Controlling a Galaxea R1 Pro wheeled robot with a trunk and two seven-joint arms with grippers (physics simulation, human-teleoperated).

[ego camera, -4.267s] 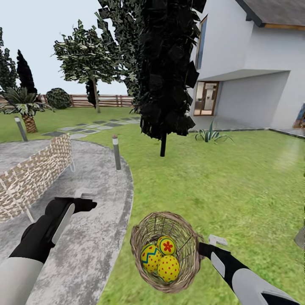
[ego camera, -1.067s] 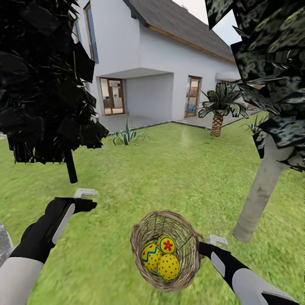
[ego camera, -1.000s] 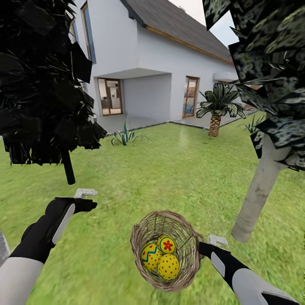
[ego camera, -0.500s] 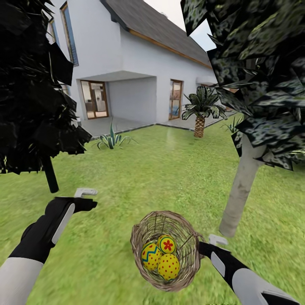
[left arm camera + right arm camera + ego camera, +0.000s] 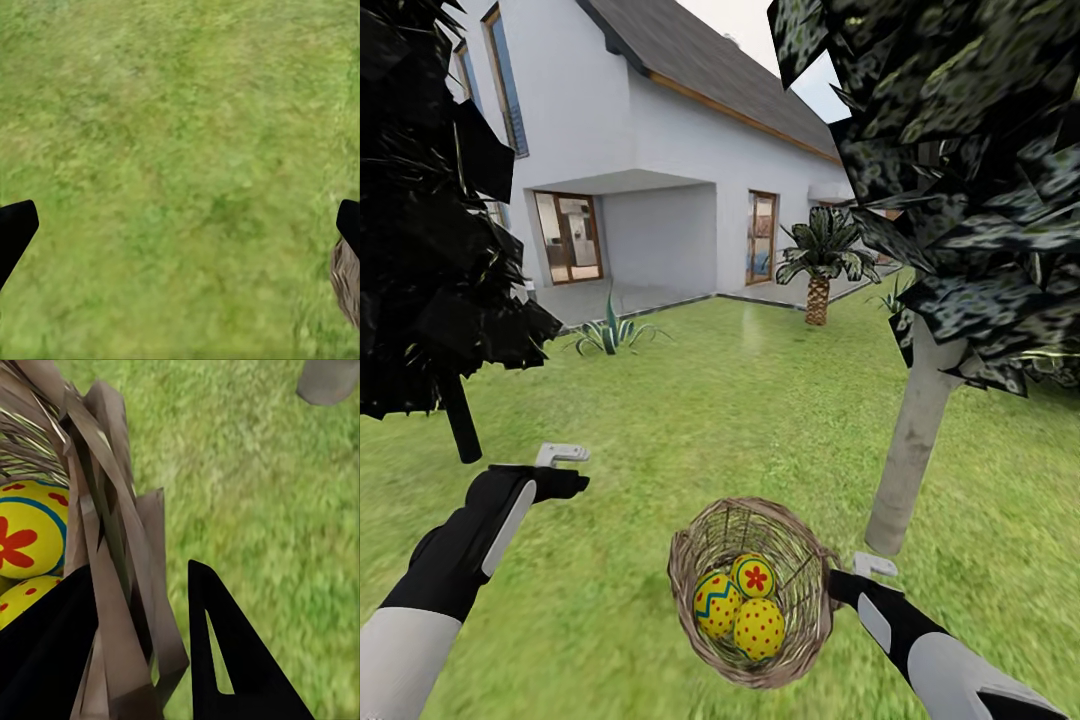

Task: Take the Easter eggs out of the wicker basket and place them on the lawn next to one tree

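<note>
The brown wicker basket hangs low in front of me over the lawn. Inside it lie three yellow Easter eggs: one with blue zigzags, one with a red flower, one with red dots. My right gripper is shut on the basket's right rim, one finger inside and one outside. The flower egg shows beside it. My left gripper is open and holds nothing, its fingers wide apart over grass. The tree with the pale grey trunk stands just ahead to the right.
A thin black-trunked tree with dark foliage stands at the left. A palm and a spiky plant grow near the white house. The grey trunk's base lies close to the basket. Open grass stretches ahead.
The whole view has swung right, from the paved patio to the lawn. The pale-trunked tree now stands closer and more central. Both arms and the basket keep their places in the picture.
</note>
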